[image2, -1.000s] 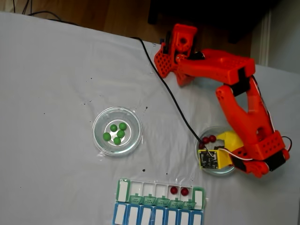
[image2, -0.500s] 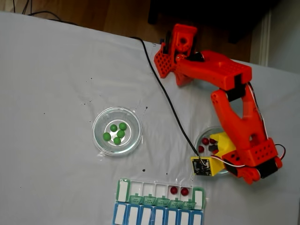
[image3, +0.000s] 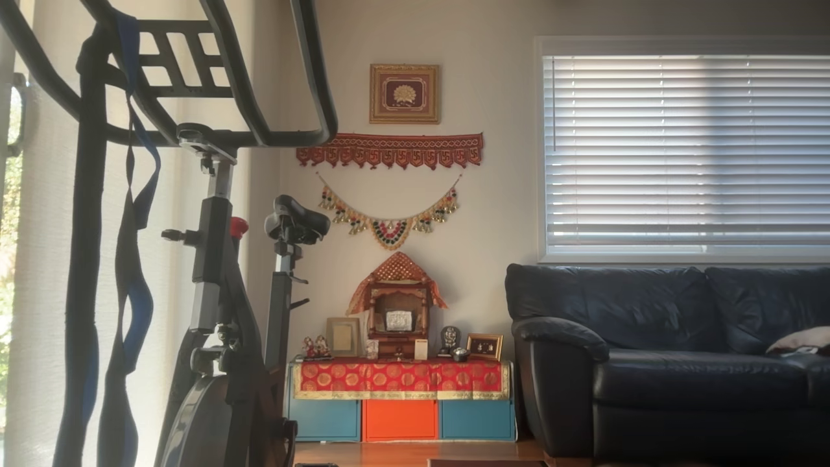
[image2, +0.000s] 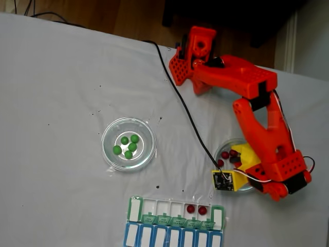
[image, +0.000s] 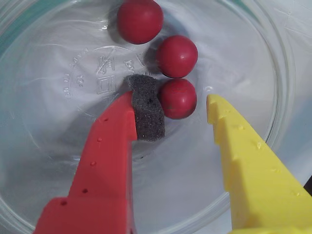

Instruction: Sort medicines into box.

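Since the red ball (image: 177, 98) in the right glass dish (image: 273, 73) looks glossy, light and prone to roll, the tool (image: 178, 109), fingers apart around it, should pinch it across its middle.

the tool (image: 173, 109) reaches into a clear glass dish (image: 273, 58) with its two fingers spread apart, a red finger (image: 105, 165) on the left bearing a dark grey foam pad (image: 146, 112) at its tip and a yellow finger (image: 248, 165) on the right. three dark red balls lie in the dish: the nearest ball (image: 177, 98) sits between the fingertips, touching the foam pad and apart from the yellow tip. a second ball (image: 176, 56) lies just above it and a third ball (image: 140, 20) further up and to the left.
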You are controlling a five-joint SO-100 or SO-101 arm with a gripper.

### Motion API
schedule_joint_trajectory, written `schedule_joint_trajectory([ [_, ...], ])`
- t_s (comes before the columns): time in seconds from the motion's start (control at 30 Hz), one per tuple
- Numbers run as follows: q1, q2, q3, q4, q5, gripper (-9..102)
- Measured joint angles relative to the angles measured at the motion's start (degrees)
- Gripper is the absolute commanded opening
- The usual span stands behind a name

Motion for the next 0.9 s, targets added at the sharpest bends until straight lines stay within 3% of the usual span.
schedule_joint_trajectory([
  [0.9, -0.6, -1.5, -1.0, 0.0, 3.0, 18],
])
